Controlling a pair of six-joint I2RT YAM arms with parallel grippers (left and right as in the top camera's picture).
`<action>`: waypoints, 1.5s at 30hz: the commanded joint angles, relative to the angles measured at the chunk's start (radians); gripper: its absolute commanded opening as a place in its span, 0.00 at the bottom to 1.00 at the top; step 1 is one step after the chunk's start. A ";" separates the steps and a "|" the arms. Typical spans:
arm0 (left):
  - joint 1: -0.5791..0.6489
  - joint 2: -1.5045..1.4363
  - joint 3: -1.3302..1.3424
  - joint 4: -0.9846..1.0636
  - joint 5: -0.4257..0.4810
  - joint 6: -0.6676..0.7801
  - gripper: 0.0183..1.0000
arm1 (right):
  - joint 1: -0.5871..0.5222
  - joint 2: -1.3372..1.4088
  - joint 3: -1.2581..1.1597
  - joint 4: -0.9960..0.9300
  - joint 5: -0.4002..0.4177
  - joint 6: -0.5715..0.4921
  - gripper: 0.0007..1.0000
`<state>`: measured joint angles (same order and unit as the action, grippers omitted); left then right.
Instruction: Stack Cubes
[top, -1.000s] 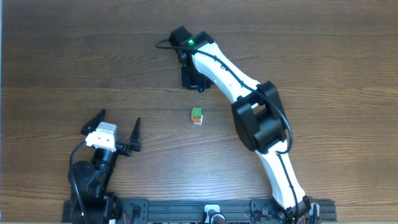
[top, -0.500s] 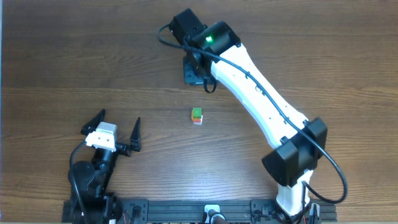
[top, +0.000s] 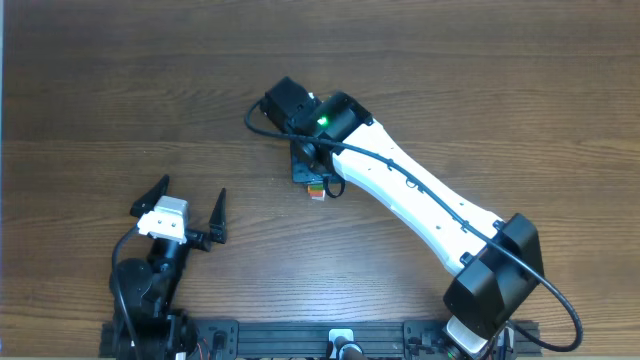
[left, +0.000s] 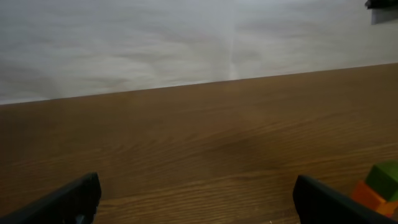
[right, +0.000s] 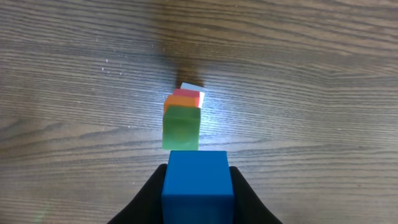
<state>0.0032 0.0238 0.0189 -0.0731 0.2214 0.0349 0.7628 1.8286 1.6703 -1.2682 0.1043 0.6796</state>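
Observation:
A small stack of cubes (right: 181, 126) stands on the wooden table, green on top, then orange, red and white. My right gripper (right: 198, 186) is shut on a blue cube (right: 198, 180) and hangs above the table just beside the stack. In the top view the right gripper (top: 310, 172) covers most of the cube stack (top: 317, 192) near the table's middle. My left gripper (top: 190, 196) stands open with nothing between its fingers at the near left. In the left wrist view the left gripper (left: 205, 202) is open, with the stack's green cube (left: 385, 177) off to one side.
The brown wooden table (top: 120, 80) stretches bare around the stack. The right arm's white links (top: 420, 200) run diagonally from the near right toward the middle. A pale wall (left: 186, 37) rises beyond the table's far edge.
The right arm has drawn its gripper back from the far side of the table toward the stack; it now hovers over it. The left arm has not moved.

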 joint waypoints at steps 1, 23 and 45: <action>0.005 -0.004 -0.005 0.003 0.010 0.014 1.00 | 0.022 -0.022 -0.018 0.024 -0.006 0.024 0.01; 0.005 -0.004 -0.005 0.003 0.010 0.014 1.00 | 0.023 0.057 -0.018 0.045 -0.037 0.031 0.01; 0.005 -0.004 -0.005 0.003 0.010 0.014 1.00 | 0.008 0.083 -0.018 0.037 -0.059 0.030 0.01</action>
<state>0.0032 0.0238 0.0189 -0.0731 0.2214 0.0349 0.7784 1.8984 1.6535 -1.2274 0.0521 0.7033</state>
